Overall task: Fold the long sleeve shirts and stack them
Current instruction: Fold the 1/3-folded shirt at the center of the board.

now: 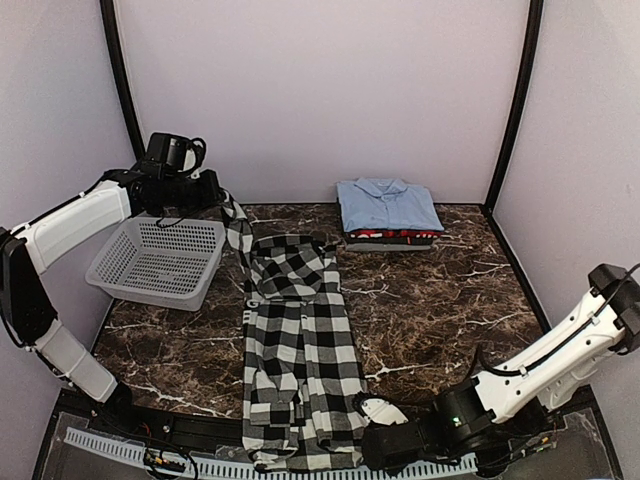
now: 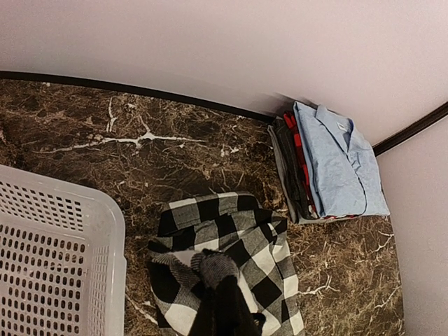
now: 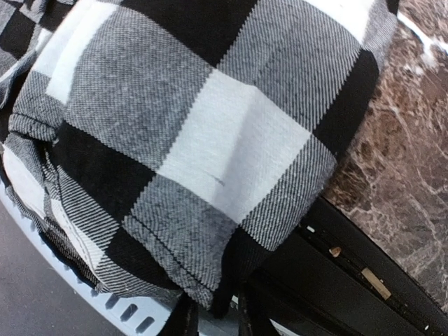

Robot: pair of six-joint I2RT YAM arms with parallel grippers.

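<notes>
1. A dark brown marble bench [image 1: 450, 300] with white veins stands inside pale lilac walls [image 1: 320, 90].
2. A grey perforated plastic basket [image 1: 160, 262] sits on the bench and serves as the landmark here.
3. Just right of the basket, a black-and-white buffalo-check shirt [image 1: 300, 360] lies lengthwise, running down to the bench's near edge.
4. Above the basket's far right corner, the left hand [image 1: 228, 205] is clenched on a strip of the check shirt, which hangs from it down to the rest of the garment.
5. Well to the right of the basket, against the back wall, a folded light blue collared shirt [image 1: 388, 205] tops a stack, with a folded red shirt [image 1: 395, 236] under it.
6. Right of the basket and at the near edge, the right hand [image 1: 368, 447] sits at the check shirt's hem. Checked cloth fills its wrist camera, and this hand is opening to let go of the cloth.
</notes>
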